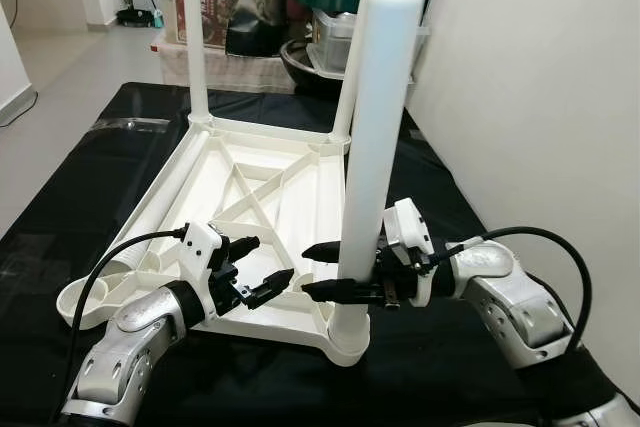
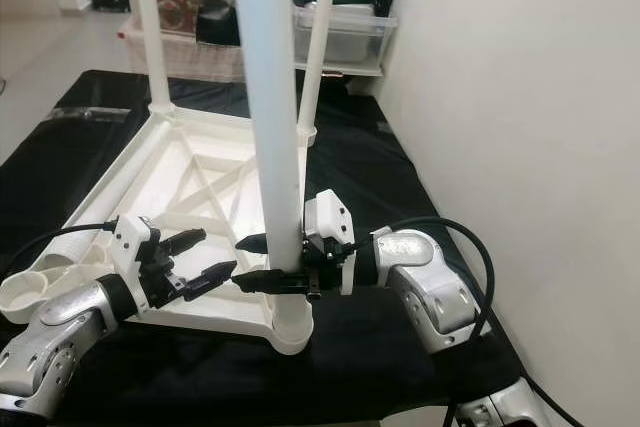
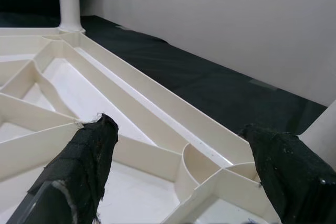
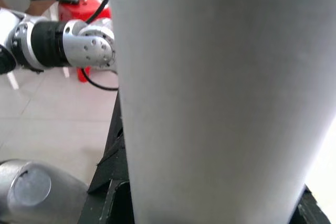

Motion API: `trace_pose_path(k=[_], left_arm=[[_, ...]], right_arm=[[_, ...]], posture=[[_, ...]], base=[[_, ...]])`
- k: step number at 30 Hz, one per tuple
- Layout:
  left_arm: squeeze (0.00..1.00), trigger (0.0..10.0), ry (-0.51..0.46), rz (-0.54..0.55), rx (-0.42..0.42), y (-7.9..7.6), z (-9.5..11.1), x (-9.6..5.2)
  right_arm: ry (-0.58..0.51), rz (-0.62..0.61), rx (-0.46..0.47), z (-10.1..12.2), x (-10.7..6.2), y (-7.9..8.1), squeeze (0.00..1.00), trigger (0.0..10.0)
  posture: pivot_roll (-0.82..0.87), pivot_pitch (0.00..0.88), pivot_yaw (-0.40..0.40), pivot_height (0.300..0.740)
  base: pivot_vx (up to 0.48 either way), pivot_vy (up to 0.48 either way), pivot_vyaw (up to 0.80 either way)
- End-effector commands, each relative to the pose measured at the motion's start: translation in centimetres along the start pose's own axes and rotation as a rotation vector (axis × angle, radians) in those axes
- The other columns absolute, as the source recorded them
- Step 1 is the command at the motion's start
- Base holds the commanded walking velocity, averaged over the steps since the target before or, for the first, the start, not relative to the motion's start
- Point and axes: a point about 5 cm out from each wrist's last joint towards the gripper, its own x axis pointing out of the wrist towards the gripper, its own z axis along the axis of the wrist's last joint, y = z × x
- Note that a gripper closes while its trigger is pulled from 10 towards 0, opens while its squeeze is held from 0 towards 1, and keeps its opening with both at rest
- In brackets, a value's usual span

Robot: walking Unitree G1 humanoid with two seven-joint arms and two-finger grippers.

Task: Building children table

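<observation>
On the tabletop (image 1: pixel 300 182) — right tool (image 1: pixel 322 269) clasps leg (image 1: pixel 375 117).

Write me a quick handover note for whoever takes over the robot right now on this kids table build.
Right gripper: fingers around the near right leg, low down, just above its socket; the leg stands upright.
Left gripper: open, holding nothing, hovering over the near edge of the upside-down tabletop on the black cloth.
Done: three legs upright in corner sockets, including the two far legs.
Left: the fourth leg lies along the tabletop's left side; the near left socket has no leg.
</observation>
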Motion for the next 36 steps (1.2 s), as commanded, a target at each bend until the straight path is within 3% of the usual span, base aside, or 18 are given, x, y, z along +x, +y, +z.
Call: trace_pose_path(k=[1, 8, 11, 13, 14, 15, 18, 20, 22, 23, 25, 26, 27, 28, 29, 32, 34, 36], left_arm=[[0.00, 10.0, -0.006, -0.014, -0.001, -0.3, 0.1, 0.2], [0.00, 10.0, -0.008, -0.015, -0.009, -0.4, 0.0, 0.3], [0.00, 10.0, -0.006, -0.010, -0.011, -0.3, -0.1, 0.1], [0.00, 10.0, -0.006, -0.008, -0.011, -0.3, -0.1, 0.1], [0.00, 10.0, -0.007, -0.001, -0.015, -0.2, -0.1, 0.0], [0.00, 10.0, -0.007, -0.001, -0.015, -0.2, -0.1, 0.0], [0.00, 10.0, -0.005, 0.001, -0.015, -0.3, -0.2, 0.0], [0.00, 10.0, -0.005, 0.001, -0.015, -0.3, -0.2, 0.0], [0.00, 10.0, -0.004, 0.000, -0.015, -0.3, -0.2, 0.1], [0.00, 10.0, -0.003, -0.001, -0.014, -0.3, -0.2, 0.1], [0.00, 10.0, -0.003, -0.001, -0.014, -0.3, -0.2, 0.1], [0.00, 10.0, -0.004, -0.002, -0.014, -0.2, -0.2, 0.2], [0.00, 10.0, -0.004, -0.002, -0.014, -0.2, -0.2, 0.2], [0.00, 10.0, -0.005, -0.002, -0.015, -0.2, -0.1, 0.3], [0.00, 10.0, -0.005, -0.002, -0.015, -0.2, -0.1, 0.3], [0.00, 10.0, -0.006, -0.001, -0.017, -0.1, -0.1, 0.3], [0.00, 10.0, -0.006, -0.001, -0.017, -0.1, -0.1, 0.3], [0.00, 10.0, -0.007, 0.000, -0.018, 0.1, 0.0, 0.5]], right_arm=[[0.139, -0.013, 0.136, -3.8, -0.7, 0.5, 0.00, 0.0], [0.079, -0.107, 0.140, -3.8, -0.6, -0.6, 0.00, 0.0], [0.077, -0.354, 0.144, -4.5, -0.5, -2.4, 0.00, 0.0], [0.081, -0.392, 0.142, -4.6, -0.6, -2.7, 0.00, 0.0], [0.077, -0.558, 0.198, -5.2, -0.8, -3.3, 0.00, 0.0], [0.077, -0.558, 0.198, -5.2, -0.8, -3.3, 0.00, 0.0], [0.070, -0.794, 0.263, -6.2, -1.1, -3.3, 0.00, 0.0], [0.070, -0.794, 0.263, -6.2, -1.1, -3.3, 0.00, 0.0], [0.082, -0.875, 0.267, -6.5, -1.1, -3.1, 0.00, 0.0], [0.125, -0.996, 0.304, -7.3, -1.4, -2.8, 0.00, 0.0], [0.125, -0.996, 0.304, -7.3, -1.4, -2.8, 0.00, 0.0], [0.144, -1.153, 0.388, -8.3, -2.0, -2.5, 0.00, 0.0], [0.144, -1.153, 0.388, -8.3, -2.0, -2.5, 0.00, 0.0], [0.151, -1.288, 0.492, -9.3, -2.4, -2.0, 0.00, 0.0], [0.151, -1.288, 0.492, -9.3, -2.4, -2.0, 0.00, 0.0], [0.146, -1.447, 0.663, -10.7, -2.5, -1.0, 0.00, 0.0], [0.146, -1.447, 0.663, -10.7, -2.5, -1.0, 0.00, 0.0], [0.127, -1.578, 0.733, -10.9, -3.3, -0.8, 0.00, 0.0]], posture=[[0.13, 0.000, -0.140, 0.740], [0.13, 0.000, -0.142, 0.740], [0.13, 0.000, -0.143, 0.740], [0.13, 0.000, -0.143, 0.740], [0.13, 0.000, -0.142, 0.740], [0.13, 0.000, -0.142, 0.740], [0.12, 0.000, -0.136, 0.740], [0.12, 0.000, -0.136, 0.740], [0.11, 0.000, -0.129, 0.740], [0.11, 0.000, -0.126, 0.740], [0.11, 0.000, -0.126, 0.740], [0.10, 0.000, -0.122, 0.740], [0.10, 0.000, -0.122, 0.740], [0.10, 0.000, -0.118, 0.740], [0.10, 0.000, -0.118, 0.740], [0.09, 0.000, -0.112, 0.740], [0.09, 0.000, -0.112, 0.740], [0.09, 0.000, -0.110, 0.740]], base=[[0.000, 0.000, 0.00], [0.000, 0.000, 0.00], [0.000, 0.000, 0.00], [0.000, 0.000, 0.00], [0.000, 0.000, 0.00], [0.000, 0.000, 0.00], [0.000, 0.000, 0.00], [0.000, 0.000, 0.00], [0.000, 0.000, 0.00], [0.000, 0.000, 0.00], [0.000, 0.000, 0.00], [0.000, 0.000, 0.00], [0.000, 0.000, 0.00], [0.000, 0.000, 0.00], [0.000, 0.000, 0.00], [0.000, 0.000, 0.00], [0.000, 0.000, 0.00], [0.000, 0.000, 0.00]])
